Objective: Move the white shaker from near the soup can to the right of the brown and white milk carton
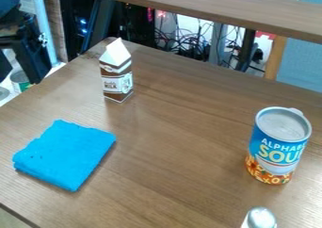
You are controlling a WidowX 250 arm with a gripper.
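Note:
At the upper left edge, my black gripper [18, 75] hangs beside the table's left side, its two fingers apart with nothing held. The brown and white milk carton [117, 76] stands upright near the table's back left corner and is the nearest tabletop object to it. A folded bright blue cloth [65, 154] lies flat at the left. On the right, a blue and orange alphabet soup can [279, 146] is upright. A silver-topped shaker [260, 218] is partly cut off by the bottom edge.
The wooden table [170, 151] has its back left corner beyond the carton. Behind it runs a raised wooden shelf [220, 10], with tangled cables [189, 48] below. Another can [20, 81] stands off the table, near my gripper in the view.

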